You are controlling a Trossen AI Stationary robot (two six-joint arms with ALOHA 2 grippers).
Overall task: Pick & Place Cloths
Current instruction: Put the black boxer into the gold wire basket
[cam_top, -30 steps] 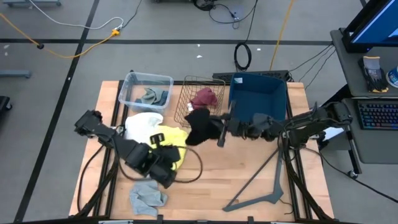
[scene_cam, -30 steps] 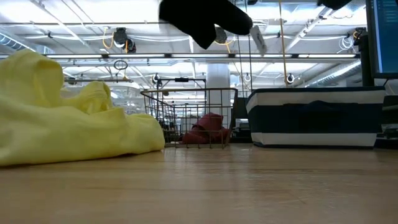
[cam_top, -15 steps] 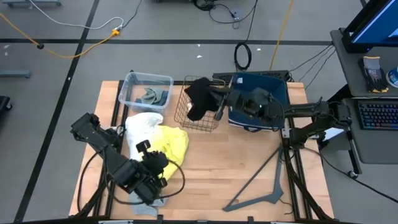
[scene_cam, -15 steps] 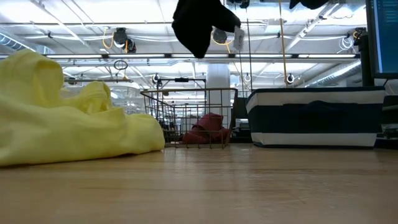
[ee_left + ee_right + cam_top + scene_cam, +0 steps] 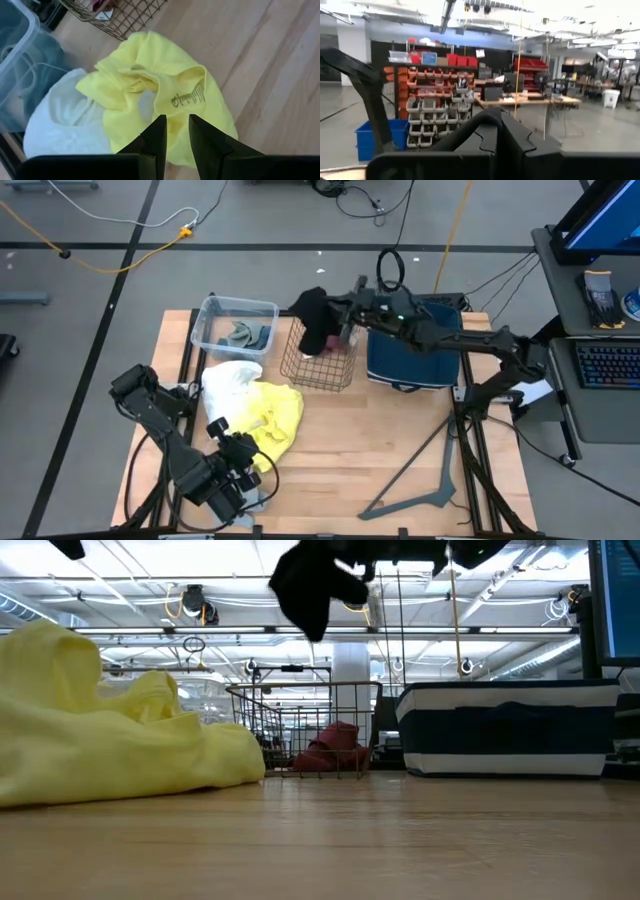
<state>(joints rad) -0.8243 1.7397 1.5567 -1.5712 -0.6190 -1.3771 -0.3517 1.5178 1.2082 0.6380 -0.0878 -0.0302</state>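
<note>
Since the earlier frames, the right arm has carried the black cloth (image 5: pixel 310 315) from in front of the wire basket (image 5: pixel 320 358) to a position above the basket's far rim, and the left arm has drawn back from the yellow cloth (image 5: pixel 275 413) toward the near edge of the bench (image 5: pixel 400 450).

Observe the right end effector (image 5: pixel 345 320): its fingers are closed on the black cloth, which hangs in the air above the wire basket. In the low view the cloth (image 5: pixel 310 585) dangles well clear of the basket (image 5: pixel 300 725).

Note the maroon cloth (image 5: pixel 335 748) lying inside the wire basket.

Observe the left end effector (image 5: pixel 175 137): it hovers above the near edge of the yellow cloth, on the near-left side of the wire basket. Its fingers (image 5: pixel 156 135) stand slightly apart and hold nothing.

The yellow cloth lies crumpled on the bench, just in front of and left of the wire basket. The white cloth (image 5: pixel 228 380) touches its left side.

A clear bin (image 5: pixel 235 325) stands to the left of the wire basket and holds a grey-green cloth (image 5: pixel 245 335). A blue bin (image 5: pixel 415 340) stands to the right of the wire basket.
</note>
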